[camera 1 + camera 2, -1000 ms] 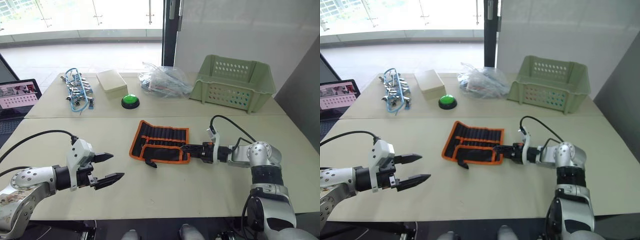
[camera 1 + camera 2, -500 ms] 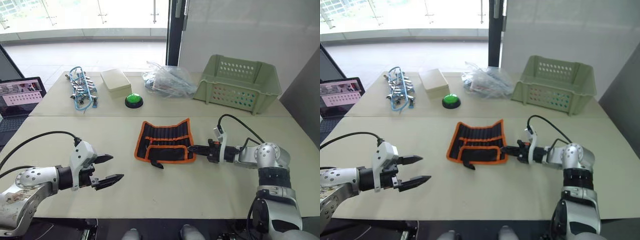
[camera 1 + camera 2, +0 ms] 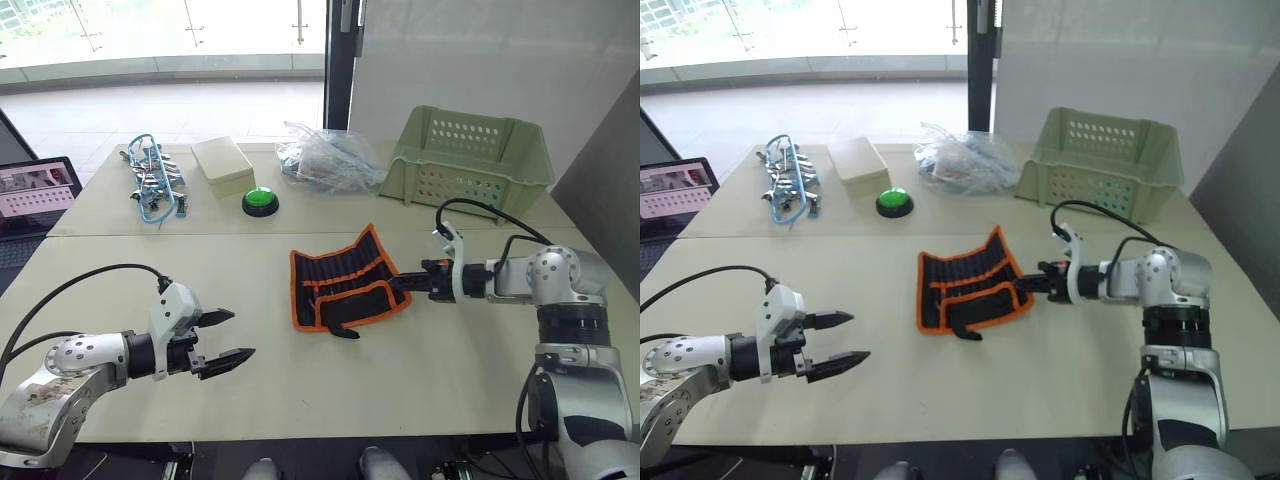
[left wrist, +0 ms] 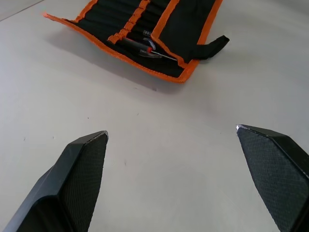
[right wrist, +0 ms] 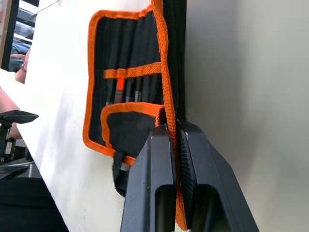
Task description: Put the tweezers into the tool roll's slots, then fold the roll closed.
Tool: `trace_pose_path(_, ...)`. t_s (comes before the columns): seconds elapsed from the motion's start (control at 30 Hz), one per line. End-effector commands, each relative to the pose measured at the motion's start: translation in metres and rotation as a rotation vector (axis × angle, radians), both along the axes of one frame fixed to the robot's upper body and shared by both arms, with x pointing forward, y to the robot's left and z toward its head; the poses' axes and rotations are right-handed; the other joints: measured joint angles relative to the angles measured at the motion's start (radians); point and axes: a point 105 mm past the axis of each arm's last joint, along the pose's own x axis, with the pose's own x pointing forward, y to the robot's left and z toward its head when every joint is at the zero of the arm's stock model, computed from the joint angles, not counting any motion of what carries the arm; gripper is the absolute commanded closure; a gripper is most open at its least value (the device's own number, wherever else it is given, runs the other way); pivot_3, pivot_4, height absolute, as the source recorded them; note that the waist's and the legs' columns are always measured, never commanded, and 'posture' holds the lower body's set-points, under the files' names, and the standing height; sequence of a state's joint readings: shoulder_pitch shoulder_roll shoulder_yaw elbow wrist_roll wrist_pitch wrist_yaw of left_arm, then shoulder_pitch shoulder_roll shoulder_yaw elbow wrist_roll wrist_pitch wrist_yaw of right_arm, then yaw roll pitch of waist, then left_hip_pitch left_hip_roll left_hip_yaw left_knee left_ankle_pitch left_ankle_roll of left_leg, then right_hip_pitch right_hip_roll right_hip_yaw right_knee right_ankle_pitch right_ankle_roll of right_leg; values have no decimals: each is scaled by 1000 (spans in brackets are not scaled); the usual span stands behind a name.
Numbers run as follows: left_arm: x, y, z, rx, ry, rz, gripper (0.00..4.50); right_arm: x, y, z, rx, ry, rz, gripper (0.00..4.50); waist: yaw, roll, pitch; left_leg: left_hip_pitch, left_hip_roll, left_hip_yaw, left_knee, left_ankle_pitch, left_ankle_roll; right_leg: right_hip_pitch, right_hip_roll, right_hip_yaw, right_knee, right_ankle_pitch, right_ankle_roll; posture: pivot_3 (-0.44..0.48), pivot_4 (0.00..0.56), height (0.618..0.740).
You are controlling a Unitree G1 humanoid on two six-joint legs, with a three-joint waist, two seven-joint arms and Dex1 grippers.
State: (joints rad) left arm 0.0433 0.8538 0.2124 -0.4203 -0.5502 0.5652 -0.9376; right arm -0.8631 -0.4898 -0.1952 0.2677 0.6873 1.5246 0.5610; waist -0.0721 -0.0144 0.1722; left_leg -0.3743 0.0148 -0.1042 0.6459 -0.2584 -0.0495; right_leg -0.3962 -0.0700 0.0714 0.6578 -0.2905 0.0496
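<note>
Black fingers of my right tool (image 3: 408,283) are clamped on the right edge of the tool roll (image 3: 345,281), lifting that orange-trimmed side off the desk (image 3: 300,380) near its middle. Tweezers (image 5: 126,89) sit in its slots. My left tool (image 3: 225,339) hovers over the near left desk, fingers spread apart. Far right stands a green basket (image 3: 470,160).

Daylight pours in from the windows (image 3: 150,30) at about eleven o'clock, washing them out to near white. The table (image 3: 300,380) is evenly bright, with soft, faint shadows falling toward six o'clock. The head views are sharp throughout. In the left wrist view the near fingertips (image 4: 77,169) look soft, and a gentle shadow lies under the tool roll (image 4: 140,34).
</note>
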Motion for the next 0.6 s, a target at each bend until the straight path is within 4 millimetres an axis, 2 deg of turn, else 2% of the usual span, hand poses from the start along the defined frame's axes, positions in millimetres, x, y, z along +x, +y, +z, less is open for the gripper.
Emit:
trace_pose_path(0.03,-1,-4,4,8,-45,-10,0,-6,15,10,4,-30,29,4480,3,0,0,-1,0,0,0,0,0,-1,0,0,1,0,0,0,150,740)
trace_pose_path(0.17,0,-3,4,9,-50,-10,0,-8,23,9,30,-29,27,4480,11,0,0,-11,-2,-1,3,1,-1,-11,-2,-1,5,1,-1,0,150,740)
trace_pose_path(0.4,1,-4,5,10,-57,-15,0,-5,28,-3,39,-4,-31,4480,4,0,0,-11,-2,0,3,1,-1,-11,-3,-1,6,1,-1,0,150,740)
trace_pose_path(0.6,2,-6,6,9,-62,-17,0,-2,32,-23,17,25,-71,4480,3,0,0,-10,-2,0,3,1,-1,-11,-2,-1,6,1,-1,0,150,740)
